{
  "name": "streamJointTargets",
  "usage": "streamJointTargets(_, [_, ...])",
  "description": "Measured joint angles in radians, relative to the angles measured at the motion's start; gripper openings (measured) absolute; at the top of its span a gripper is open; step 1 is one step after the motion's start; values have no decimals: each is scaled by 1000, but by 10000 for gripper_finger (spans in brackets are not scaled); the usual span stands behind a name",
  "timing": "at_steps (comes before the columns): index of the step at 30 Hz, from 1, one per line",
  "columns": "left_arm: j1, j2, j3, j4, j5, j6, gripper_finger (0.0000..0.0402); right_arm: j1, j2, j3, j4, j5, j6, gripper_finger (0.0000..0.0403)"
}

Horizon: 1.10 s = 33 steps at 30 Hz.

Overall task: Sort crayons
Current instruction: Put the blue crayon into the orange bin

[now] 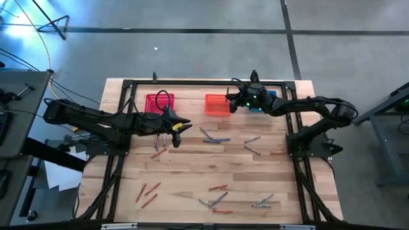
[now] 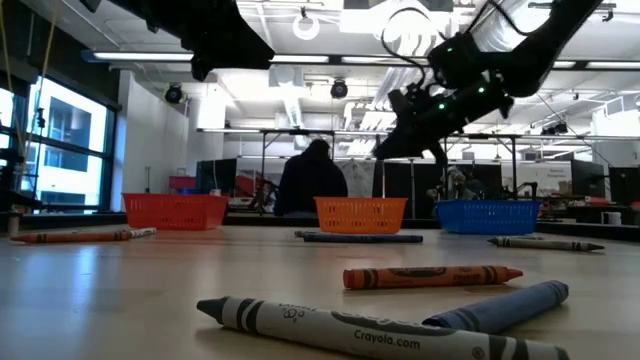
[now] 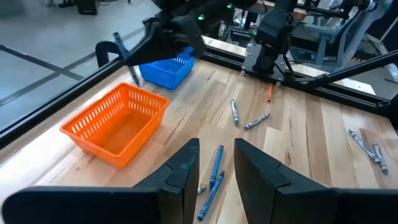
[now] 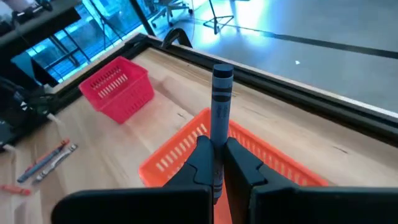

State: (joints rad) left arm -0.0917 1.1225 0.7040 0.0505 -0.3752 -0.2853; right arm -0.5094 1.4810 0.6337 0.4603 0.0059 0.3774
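Note:
My right gripper (image 4: 214, 146) is shut on a grey-blue crayon (image 4: 221, 102) above the orange basket (image 4: 249, 155), at the table's far side (image 1: 234, 102). My left gripper (image 3: 216, 165) stands open in the air, near the red basket (image 1: 160, 102) in the high view (image 1: 182, 126). Nothing is between its fingers, and blue crayons (image 3: 214, 177) lie flat on the table below it. Several more crayons lie scattered flat: grey ones (image 1: 252, 142), red-orange ones (image 1: 147, 191) and a mixed group (image 1: 217, 198). The blue basket (image 3: 165, 68) stands right of the orange one. My right gripper pinches the crayon between its two fingers by its lower part (image 4: 217, 138). The fingers slant down from the table's right side. The crayon sticks up past the fingertips, its free end (image 4: 222, 71) uppermost, and it is lifted clear above the orange basket.
The three mesh baskets stand in a row along the far edge, inside a dark frame rail (image 1: 192, 82). In the low view an orange crayon (image 2: 430, 276), a grey one (image 2: 340, 325) and a blue one (image 2: 500, 305) lie near the front edge. A person (image 2: 310, 180) sits beyond the table.

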Motion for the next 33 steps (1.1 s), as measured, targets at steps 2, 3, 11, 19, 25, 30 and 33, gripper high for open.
streamJointTargets(2, [0, 0, 0, 0, -2, 9, 87, -2, 43, 40, -7, 0, -22, 3])
streamJointTargets(3, [0, 0, 0, 0, -5, 17, 87, -1, 65, 63, -9, -1, -37, 3])
streamJointTargets(11, [0, 0, 0, 0, -7, 26, 87, 1, 189, 236, -228, -3, -127, 3])
streamJointTargets(19, [-9, 2, -2, -1, -38, -51, 87, 5, 226, 323, -454, -8, -193, 3])
streamJointTargets(25, [-37, 27, -3, 8, -86, -53, 87, 27, 226, 330, -477, -10, -203, 26])
streamJointTargets(30, [-37, 67, -3, 17, -89, -54, 87, 34, 226, 330, -480, -11, -203, 80])
streamJointTargets(33, [-37, 94, -3, 38, -90, -54, 87, 34, 226, 330, -480, -11, -203, 103])
